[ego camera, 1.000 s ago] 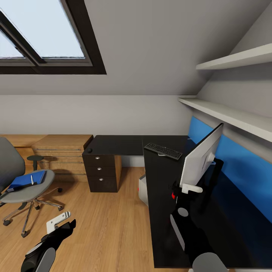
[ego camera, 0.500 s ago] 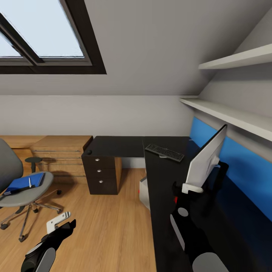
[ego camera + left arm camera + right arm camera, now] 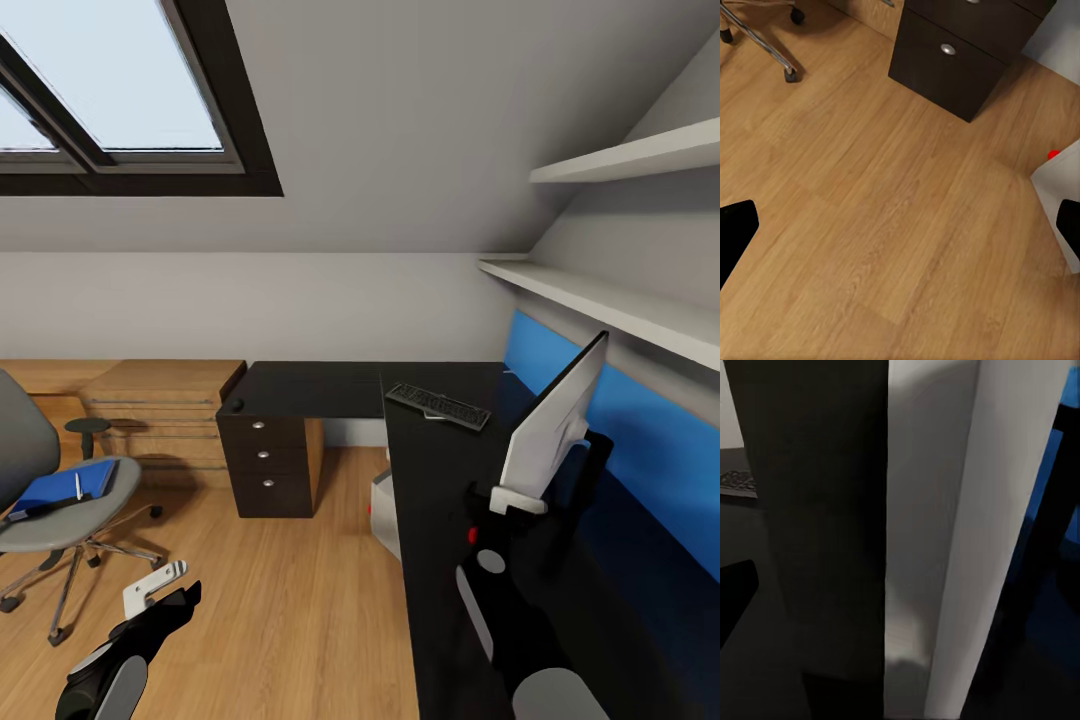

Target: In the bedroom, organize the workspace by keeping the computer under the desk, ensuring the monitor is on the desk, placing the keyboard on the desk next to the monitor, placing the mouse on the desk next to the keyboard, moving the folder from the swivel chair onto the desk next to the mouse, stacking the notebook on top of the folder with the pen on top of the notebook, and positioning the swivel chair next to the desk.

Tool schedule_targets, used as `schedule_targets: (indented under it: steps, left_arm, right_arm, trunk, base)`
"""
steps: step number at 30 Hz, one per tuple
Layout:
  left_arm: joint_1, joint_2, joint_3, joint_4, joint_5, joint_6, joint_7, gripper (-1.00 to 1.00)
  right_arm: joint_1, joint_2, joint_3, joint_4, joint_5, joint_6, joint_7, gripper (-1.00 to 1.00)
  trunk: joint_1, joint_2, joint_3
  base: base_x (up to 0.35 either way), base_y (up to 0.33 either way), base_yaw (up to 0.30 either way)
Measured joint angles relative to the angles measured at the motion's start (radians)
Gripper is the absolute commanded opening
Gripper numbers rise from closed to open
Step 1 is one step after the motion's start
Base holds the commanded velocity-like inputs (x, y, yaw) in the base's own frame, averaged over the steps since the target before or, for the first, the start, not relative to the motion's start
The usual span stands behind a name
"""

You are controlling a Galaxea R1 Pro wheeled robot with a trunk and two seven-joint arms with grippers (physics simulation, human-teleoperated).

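The monitor [image 3: 553, 425] leans steeply over the black desk [image 3: 430, 470], its pale back toward me. My right gripper [image 3: 508, 497] is open around its lower edge, and the panel's edge [image 3: 945, 532] runs between the fingers in the right wrist view. The keyboard [image 3: 438, 405] lies farther back on the desk. A small dark mouse [image 3: 237, 404] sits at the desk's left end. The computer [image 3: 384, 510] stands under the desk. The swivel chair [image 3: 60, 510] at left carries blue flat items [image 3: 55, 490], folder and notebook not told apart, with the pen [image 3: 79, 486] on top. My left gripper [image 3: 165, 597] hangs open over the floor.
A black three-drawer unit [image 3: 268, 460] stands under the desk's left end, with a low light-wood cabinet [image 3: 165, 400] beyond it. Two wall shelves [image 3: 610, 300] overhang the blue back panel [image 3: 640, 440]. Wood floor [image 3: 885, 210] lies between chair and desk.
The monitor has not moved, and it leans as before. The view has shifted slightly. The left arm has not moved.
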State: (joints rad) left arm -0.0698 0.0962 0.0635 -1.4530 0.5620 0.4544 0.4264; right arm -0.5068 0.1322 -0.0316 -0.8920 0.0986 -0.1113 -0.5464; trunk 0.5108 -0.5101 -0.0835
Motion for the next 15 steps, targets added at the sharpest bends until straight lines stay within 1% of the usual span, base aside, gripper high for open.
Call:
schedule_targets:
  steps: [1, 4, 15]
  left_arm:
    - [0.000, 0.000, 0.000, 0.000, 0.000, 0.000, 0.000, 1.00]
    - [0.000, 0.000, 0.000, 0.001, 0.000, 0.000, 0.000, 1.00]
    - [0.000, 0.000, 0.000, 0.000, 0.000, 0.000, 0.000, 1.00]
  right_arm:
    - [0.000, 0.000, -0.013, -0.001, -0.001, -0.003, 0.001, 1.00]
    - [0.000, 0.000, -0.017, -0.002, -0.001, -0.010, 0.002, 1.00]
    - [0.000, 0.000, -0.019, -0.007, 0.000, -0.051, 0.001, 1.00]
  trunk:
    - [0.000, 0.000, 0.000]
    - [0.000, 0.000, 0.000]
    - [0.000, 0.000, 0.000]
  base:
    - [0.000, 0.000, 0.000]
    - [0.000, 0.000, 0.000]
    - [0.000, 0.000, 0.000]
